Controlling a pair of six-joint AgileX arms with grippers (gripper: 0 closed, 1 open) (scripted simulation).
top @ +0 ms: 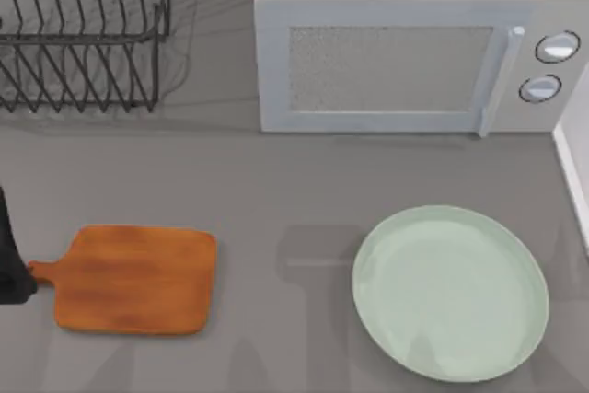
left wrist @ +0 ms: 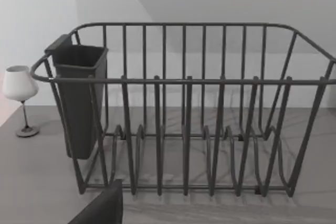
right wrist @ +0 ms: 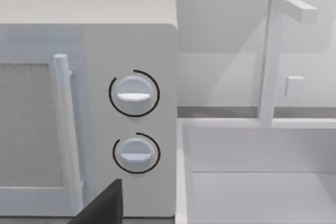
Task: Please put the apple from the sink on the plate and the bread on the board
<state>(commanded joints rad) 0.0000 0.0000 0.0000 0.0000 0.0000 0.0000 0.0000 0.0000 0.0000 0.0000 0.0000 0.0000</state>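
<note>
On the grey table, from largest thing to smallest:

Table (top: 276, 181): flat, matte grey surface, smooth and plain.

Microwave (top: 414, 52): boxy white case at the back, right of centre; speckled mesh door window, a slim upright bar handle (right wrist: 62, 129) and two round dials (right wrist: 134, 94) stacked one above the other on its right panel.

Sink (right wrist: 252, 182): white, square-walled basin just beside the microwave at the table's right edge, with an angular white tap (right wrist: 273, 61) rising behind it; the part of the basin that shows holds neither apple nor bread.

Rack (left wrist: 189, 119): dark wire dish rack at the back left, thin upright bars and curved dividers, with a dark, smooth rectangular cup (left wrist: 79, 98) hung inside one end.

Plate (top: 449, 292): round, pale green, smooth with a shallow raised rim; front right, bare.

Board (top: 133, 278): orange-brown wood with visible grain, rounded corners, stubby handle pointing left; front left, bare.

Glass (left wrist: 21, 98): small white stemmed goblet on the table beside the rack.

Left arm (top: 9, 264): dark shape at the table's left edge, just beside the board's handle; whether its fingers are apart or closed I cannot tell.

Right gripper: a dark wedge (right wrist: 102, 205) shows low in the right wrist view; its finger state I cannot tell.
</note>
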